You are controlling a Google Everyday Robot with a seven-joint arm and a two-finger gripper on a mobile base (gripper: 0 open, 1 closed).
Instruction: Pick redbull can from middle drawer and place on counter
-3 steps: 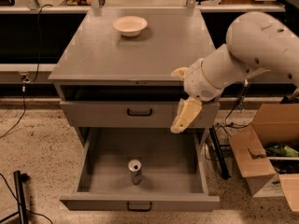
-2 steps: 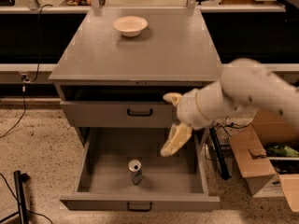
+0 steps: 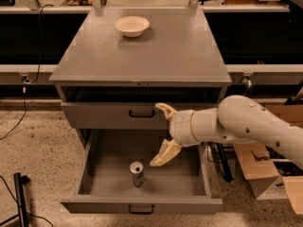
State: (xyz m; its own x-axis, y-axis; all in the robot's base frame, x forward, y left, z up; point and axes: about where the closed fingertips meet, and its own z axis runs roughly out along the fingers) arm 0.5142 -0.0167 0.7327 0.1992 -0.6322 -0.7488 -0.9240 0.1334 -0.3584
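The redbull can (image 3: 137, 173) stands upright on the floor of the open middle drawer (image 3: 142, 203), a little left of its centre, with its shiny top showing. My gripper (image 3: 161, 135) hangs over the drawer, just right of and above the can, and does not touch it. Its fingers are spread wide apart, one (image 3: 165, 153) pointing down toward the can and the other (image 3: 166, 110) up by the upper drawer front. It holds nothing. The grey counter (image 3: 156, 51) lies above, at the top of the cabinet.
A shallow white bowl (image 3: 131, 25) sits at the back left of the counter. The upper drawer front (image 3: 118, 115) with a black handle is shut. Cardboard boxes (image 3: 277, 174) stand on the floor to the right. A black stand (image 3: 20, 197) and cables lie at the lower left.
My arm has swung left and down, carrying the gripper from the right side of the upper drawer front to over the open drawer, close to the can. The can has not moved.
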